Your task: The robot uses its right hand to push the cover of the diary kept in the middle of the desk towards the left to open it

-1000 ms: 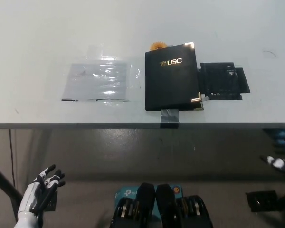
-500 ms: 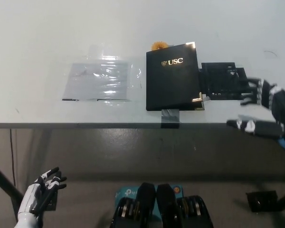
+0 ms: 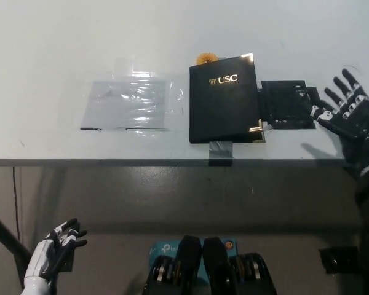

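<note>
risen above the desk (image 3: 61,37) edge, right hand (image 3: 350,117) spreads its fingers, grasping nothing, beside the shut diary (image 3: 224,98); left hand (image 3: 55,246) hangs low, released.

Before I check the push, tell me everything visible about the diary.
The diary is black, seemingly leather-like, with gold USC lettering and gold corner tips. It lies closed and flat, slightly rotated, near the desk's front edge. Grey tape shows at its bottom edge, a black flap at its right. No hand touches it.

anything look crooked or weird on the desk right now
The closed black diary sits slightly rotated against the desk edge, a strip of grey tape sticks out under its near edge, and something small and orange peeks from behind its far corner.
</note>
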Robot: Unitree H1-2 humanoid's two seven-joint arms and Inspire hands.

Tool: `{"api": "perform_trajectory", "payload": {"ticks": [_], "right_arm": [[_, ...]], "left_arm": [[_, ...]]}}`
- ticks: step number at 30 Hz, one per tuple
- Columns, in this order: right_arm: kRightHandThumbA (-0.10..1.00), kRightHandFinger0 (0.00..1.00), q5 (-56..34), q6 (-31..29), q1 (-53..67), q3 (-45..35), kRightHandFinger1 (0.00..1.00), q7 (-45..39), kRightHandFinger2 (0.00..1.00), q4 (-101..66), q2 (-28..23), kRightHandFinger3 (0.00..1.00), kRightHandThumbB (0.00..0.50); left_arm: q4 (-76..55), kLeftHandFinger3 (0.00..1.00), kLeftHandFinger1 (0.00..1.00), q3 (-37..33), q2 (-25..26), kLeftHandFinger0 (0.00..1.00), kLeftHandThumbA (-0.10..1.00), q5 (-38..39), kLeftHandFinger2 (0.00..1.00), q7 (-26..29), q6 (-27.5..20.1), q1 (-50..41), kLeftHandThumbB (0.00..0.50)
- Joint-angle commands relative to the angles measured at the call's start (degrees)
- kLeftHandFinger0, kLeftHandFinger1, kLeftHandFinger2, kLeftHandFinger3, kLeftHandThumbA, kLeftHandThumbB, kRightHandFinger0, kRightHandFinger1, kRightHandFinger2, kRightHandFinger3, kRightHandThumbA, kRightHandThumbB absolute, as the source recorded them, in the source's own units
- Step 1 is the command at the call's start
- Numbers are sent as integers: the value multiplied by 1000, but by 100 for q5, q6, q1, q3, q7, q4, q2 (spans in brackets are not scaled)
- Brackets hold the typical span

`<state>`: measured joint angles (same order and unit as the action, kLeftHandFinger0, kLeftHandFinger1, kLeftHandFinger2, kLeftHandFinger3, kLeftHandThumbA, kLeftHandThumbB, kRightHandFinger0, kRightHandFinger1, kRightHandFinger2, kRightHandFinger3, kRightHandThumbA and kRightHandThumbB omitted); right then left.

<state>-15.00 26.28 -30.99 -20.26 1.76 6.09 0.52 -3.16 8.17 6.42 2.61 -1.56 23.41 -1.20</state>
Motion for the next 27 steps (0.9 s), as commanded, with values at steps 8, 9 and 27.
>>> {"api": "perform_trajectory", "payload": {"ticks": [8, 9, 27], "right_arm": [[1000, 939, -553, -428, -729, -708, 961, 930, 1000, 972, 980, 1000, 95], [1000, 902, -531, -491, -767, -680, 921, 954, 982, 1084, 1057, 1000, 96], [958, 842, -408, -559, -1695, -222, 896, 1307, 931, 1973, 1221, 989, 121]], "left_arm": [[-4, 790, 726, -12, 82, 982, 627, -29, 706, 26, -30, 103, 217], [-1, 787, 725, 0, 75, 980, 634, -11, 704, 26, -30, 100, 241], [-87, 807, 715, -42, 56, 973, 622, 8, 698, 15, 46, 57, 200]]}}
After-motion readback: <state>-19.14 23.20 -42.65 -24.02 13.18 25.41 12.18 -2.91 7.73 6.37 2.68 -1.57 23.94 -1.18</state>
